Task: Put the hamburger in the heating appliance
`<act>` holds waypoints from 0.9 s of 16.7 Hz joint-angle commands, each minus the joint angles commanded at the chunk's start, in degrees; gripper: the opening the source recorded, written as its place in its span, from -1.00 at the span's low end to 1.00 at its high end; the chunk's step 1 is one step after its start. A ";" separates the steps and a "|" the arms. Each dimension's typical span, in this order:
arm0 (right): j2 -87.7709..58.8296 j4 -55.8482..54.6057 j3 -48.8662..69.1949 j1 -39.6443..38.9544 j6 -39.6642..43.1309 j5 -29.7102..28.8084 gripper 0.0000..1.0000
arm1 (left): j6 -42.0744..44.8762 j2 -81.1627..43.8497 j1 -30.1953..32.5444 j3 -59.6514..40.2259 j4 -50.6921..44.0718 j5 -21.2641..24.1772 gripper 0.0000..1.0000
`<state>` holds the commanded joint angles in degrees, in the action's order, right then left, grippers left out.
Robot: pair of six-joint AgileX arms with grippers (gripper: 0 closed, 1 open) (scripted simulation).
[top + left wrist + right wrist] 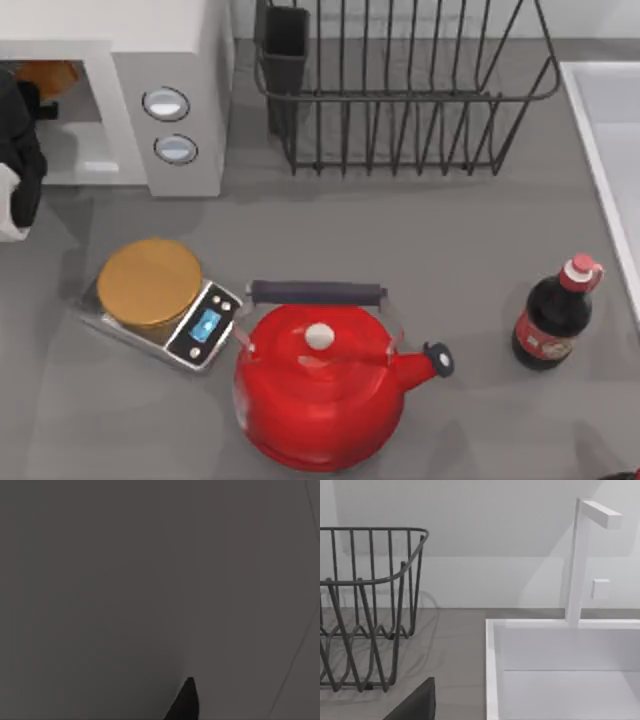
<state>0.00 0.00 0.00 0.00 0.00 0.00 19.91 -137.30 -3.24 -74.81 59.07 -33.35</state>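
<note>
Left arm [18, 150] across the microwave [150, 60] mouth; red kettle [320, 385], scale [160, 305] well below.

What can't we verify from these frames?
- Hamburger: top view, part of an orange lump inside the microwave; the left arm and the frame edge hide the rest, so its seating is unclear.
- Left gripper: top view, dark arm at the left edge; left wrist view shows one dark finger tip against grey. Finger state unknown.
- Right gripper: right wrist view, one dark finger corner cut by the frame edge, near the dish rack and sink.
</note>
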 joint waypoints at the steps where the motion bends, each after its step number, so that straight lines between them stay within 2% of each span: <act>1: 0.00 0.00 0.00 0.00 0.00 0.00 1.00 | -0.11 1.88 -0.14 4.08 3.14 -0.32 1.00; 8: 0.00 0.00 0.00 0.00 0.00 0.00 1.00 | 1.22 9.90 -1.79 34.29 19.24 1.17 1.00; 11: 0.00 0.00 0.00 0.00 0.00 0.00 1.00 | 1.96 11.52 -2.56 40.61 22.04 3.41 1.00; 15: 0.00 0.00 0.00 0.00 0.00 0.00 1.00 | 2.52 11.58 -3.13 43.08 23.00 5.66 1.00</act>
<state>0.00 0.00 0.00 0.00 0.00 0.00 22.43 -125.72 -6.37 -31.74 82.07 -27.69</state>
